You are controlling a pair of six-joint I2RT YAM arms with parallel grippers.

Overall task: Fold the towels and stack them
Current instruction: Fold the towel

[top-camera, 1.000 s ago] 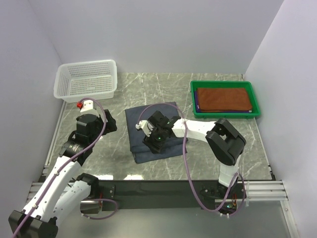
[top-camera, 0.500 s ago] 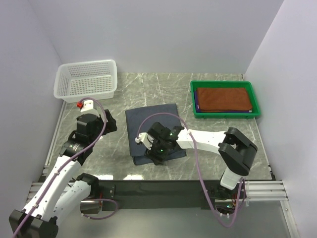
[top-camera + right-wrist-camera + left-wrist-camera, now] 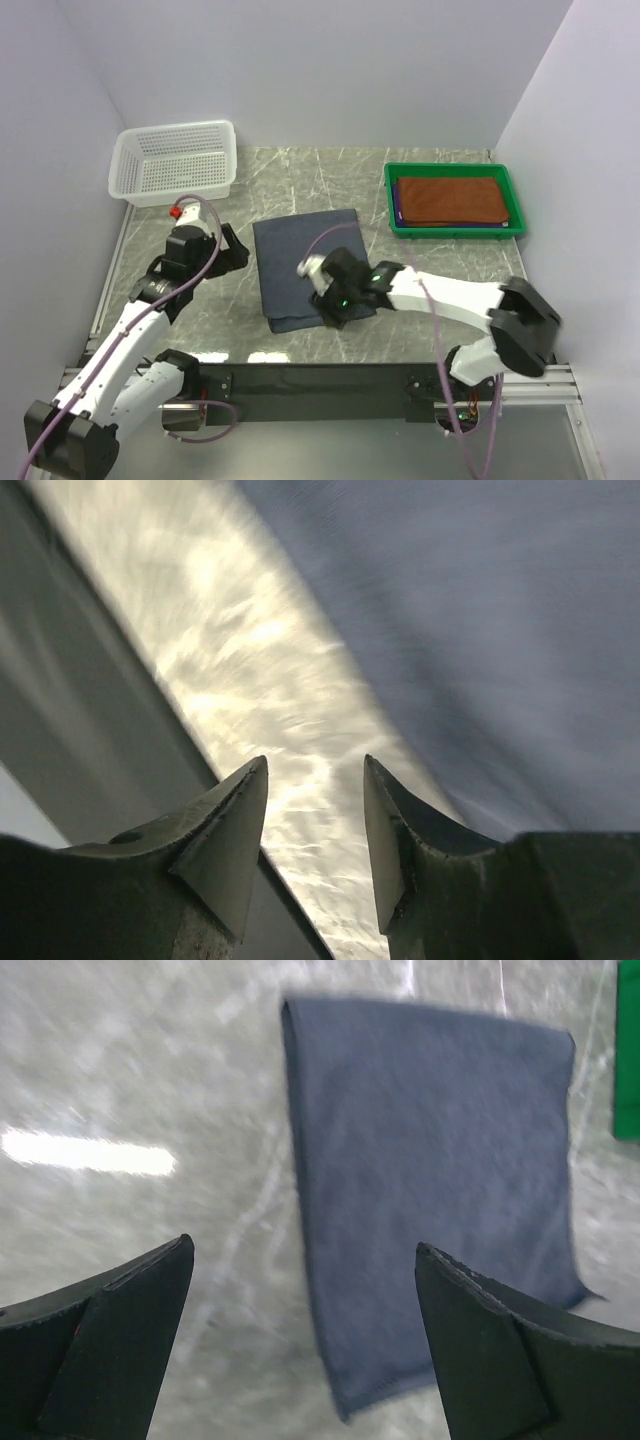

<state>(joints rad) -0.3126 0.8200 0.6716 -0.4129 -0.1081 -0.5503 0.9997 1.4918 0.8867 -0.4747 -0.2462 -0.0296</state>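
Observation:
A folded grey-blue towel (image 3: pixel 298 262) lies flat in the middle of the marble table. My right gripper (image 3: pixel 333 305) hovers low over its near right corner. In the right wrist view the right gripper (image 3: pixel 315 820) has its jaws partly apart with only marble between them, and the towel (image 3: pixel 480 630) lies just beyond. My left gripper (image 3: pixel 237 253) stands wide open beside the towel's left edge. The left wrist view shows the left gripper (image 3: pixel 300 1345) empty to the left of the towel. A rust-brown towel (image 3: pixel 450 199) lies folded in the green tray, a purple edge (image 3: pixel 397 207) showing under it.
A white mesh basket (image 3: pixel 175 160) stands at the back left by the wall. The green tray (image 3: pixel 455 232) sits at the back right. Walls close in the left, back and right sides. A dark rail (image 3: pixel 300 378) runs along the table's near edge.
The right arm has swung toward the near edge, carrying its gripper from the towel's middle to its near right corner with jaws narrowing. The left gripper edged right toward the towel.

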